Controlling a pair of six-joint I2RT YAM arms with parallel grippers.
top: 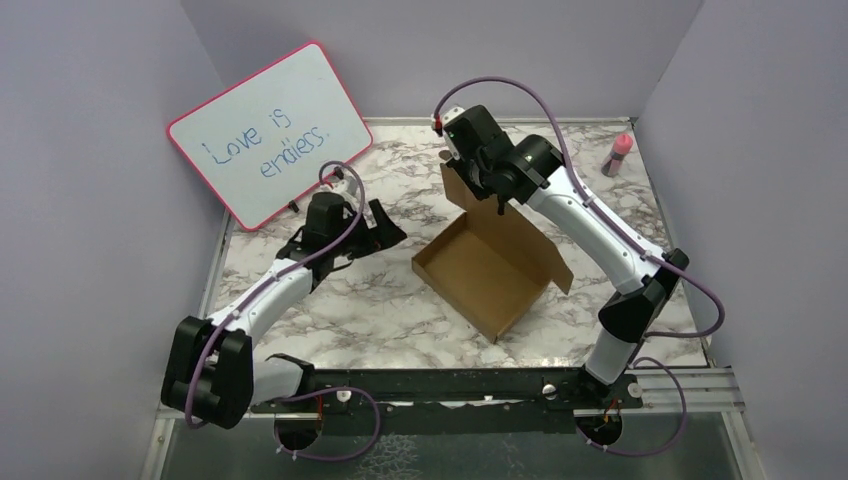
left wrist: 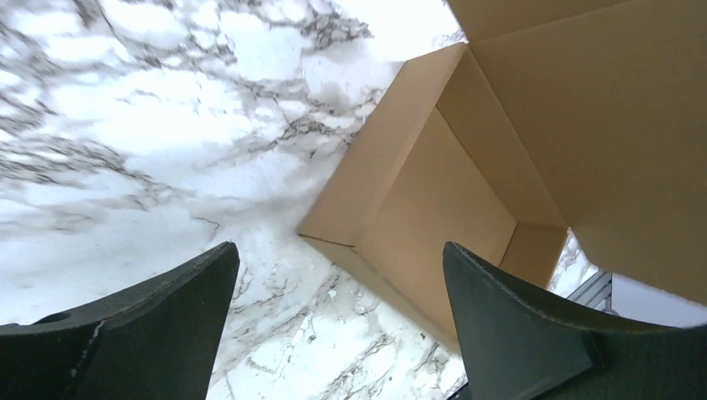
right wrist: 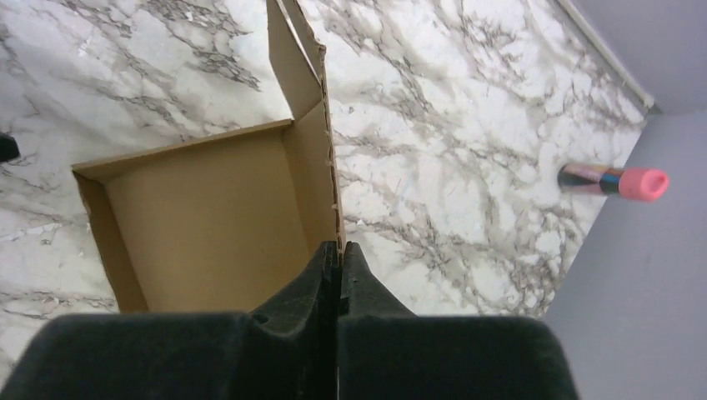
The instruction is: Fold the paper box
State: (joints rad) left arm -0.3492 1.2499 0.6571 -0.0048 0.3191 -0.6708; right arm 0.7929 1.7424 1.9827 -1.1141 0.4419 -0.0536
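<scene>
**Paper box.** The paper box (top: 480, 265) lies near the middle of the marble table (top: 350, 310), turned so that 1 corner faces the arm bases. It forms a shallow open tray with its low walls standing. 1 wide panel rises from the far right side of the tray and leans back toward the right arm. The inside of the tray is plain brown.

**Right claw.** The right gripper (top: 497, 200) sits at the upper edge of the raised panel. In the right wrist view its 2 fingers (right wrist: 292, 292) are pressed together, and the thin cardboard edge runs straight into the seam between them. The claw is clenched on the panel of the paper box (right wrist: 208, 225).

**Left claw.** The left gripper (top: 385, 232) hovers to the left of the tray, near it but apart from it. In the left wrist view its 2 fingers (left wrist: 167, 325) stand wide apart and touch nothing. The near corner of the paper box (left wrist: 433, 192) shows between them. The claw is released.

**Other items.** A pink-framed whiteboard (top: 270, 130) leans at the far left. A pink-capped marker (top: 618, 153) stands by the far right wall.
</scene>
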